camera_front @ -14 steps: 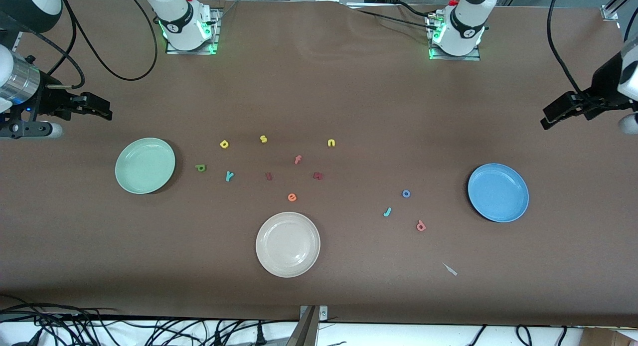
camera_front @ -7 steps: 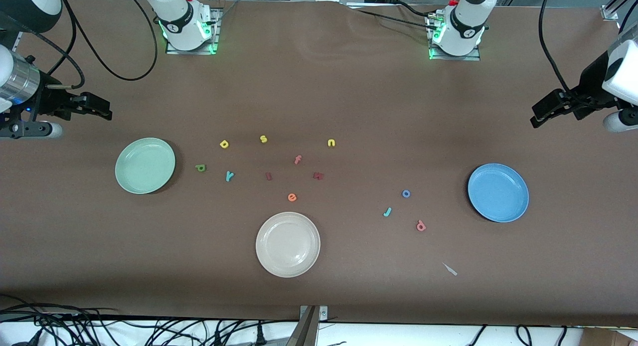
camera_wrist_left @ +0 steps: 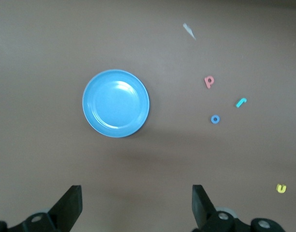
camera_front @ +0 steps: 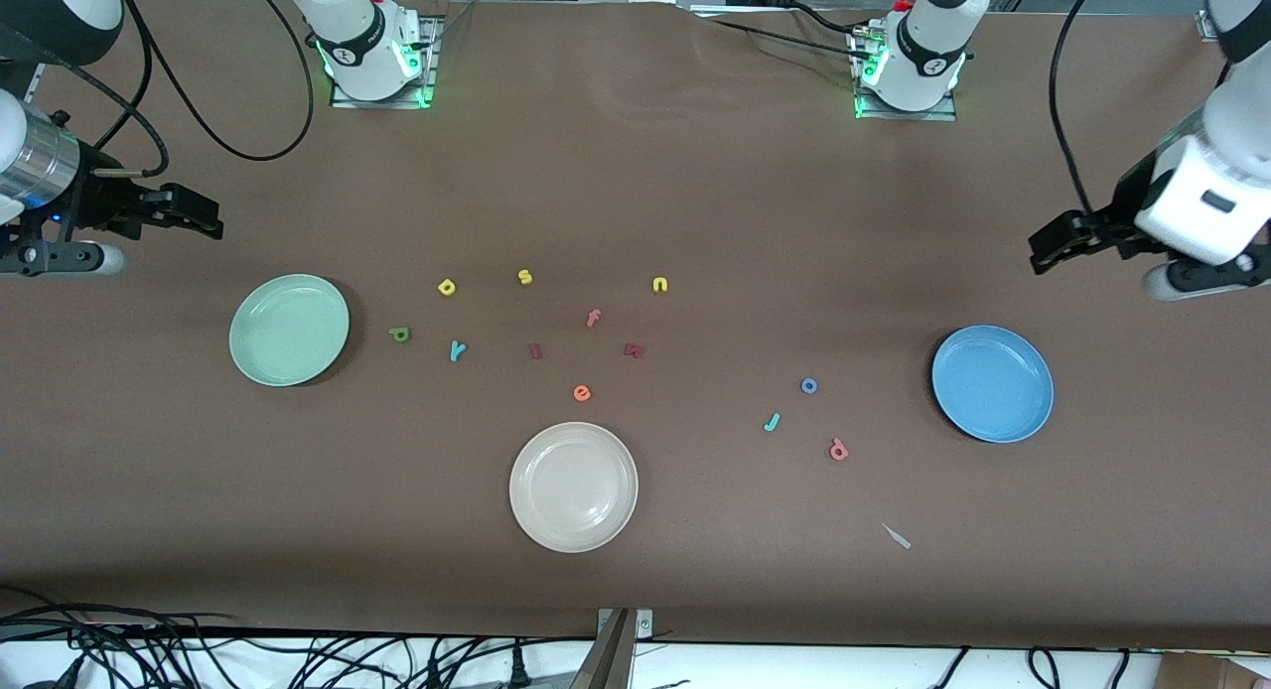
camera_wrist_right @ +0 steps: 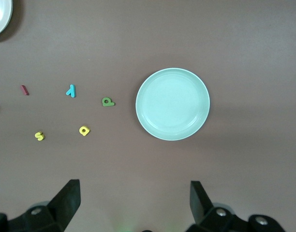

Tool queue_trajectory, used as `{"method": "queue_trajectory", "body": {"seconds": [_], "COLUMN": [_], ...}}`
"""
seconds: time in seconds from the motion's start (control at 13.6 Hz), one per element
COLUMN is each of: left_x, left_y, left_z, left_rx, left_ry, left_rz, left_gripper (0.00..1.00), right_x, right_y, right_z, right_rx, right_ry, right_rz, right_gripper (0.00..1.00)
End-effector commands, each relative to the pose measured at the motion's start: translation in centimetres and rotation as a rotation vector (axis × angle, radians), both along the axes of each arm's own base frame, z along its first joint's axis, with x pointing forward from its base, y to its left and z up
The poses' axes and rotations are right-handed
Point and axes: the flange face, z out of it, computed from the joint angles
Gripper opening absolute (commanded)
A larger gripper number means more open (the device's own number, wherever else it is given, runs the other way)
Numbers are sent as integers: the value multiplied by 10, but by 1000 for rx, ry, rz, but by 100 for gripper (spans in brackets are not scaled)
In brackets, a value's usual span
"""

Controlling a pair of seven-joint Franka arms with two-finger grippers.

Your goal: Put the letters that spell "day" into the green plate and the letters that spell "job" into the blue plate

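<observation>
Six task letters are lying loose on the table, none in a plate yet. Nearest the front camera, the salmon b (camera_front: 839, 451), teal j (camera_front: 772, 423) and blue o (camera_front: 809, 385) are sitting in a small cluster toward the left arm's end of the table, with the blue plate (camera_front: 993, 383) beside them toward that same end, well apart from all three. Level with the o or slightly farther from the camera, toward the right arm's end, the teal y (camera_front: 457, 350), olive d (camera_front: 400, 335) and yellow a (camera_front: 447, 288) are grouping beside the green plate (camera_front: 289, 330), the d lying closest to it. The j's long axis is running slantwise; the others are too compact to show one. The left gripper (camera_front: 1055, 247) is hovering over bare table near the blue plate, jaws standing wide and empty, so the job cluster is falling to it as the nearer arm. The right gripper (camera_front: 189, 217) is waiting over the table near the green plate, jaws likewise spread and empty, nearer to the day cluster. No brands or labels are showing; the only legible writing is the letter shapes themselves.
</observation>
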Motion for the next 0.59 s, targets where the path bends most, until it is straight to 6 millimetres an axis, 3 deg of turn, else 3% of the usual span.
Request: {"method": "queue_trajectory", "body": {"seconds": [0.0,0.22,0.52], "left_x": [-5,-10,-20], "left_y": [-13,-2,15], "left_z": [-11,-11,-7], "left_rx": [41,26,-7], "left_ry": [72,117,192], "left_rz": [-34,-23,-147], "left_gripper": [100,100,100], "right_x": [0,0,-1], "right_y": [-2,-3,-3], "right_z": [4,4,3], "right_rx": [2,2,2], "right_ry": [6,6,7], "right_rz": [5,5,3], "right_gripper": [100,100,100]}}
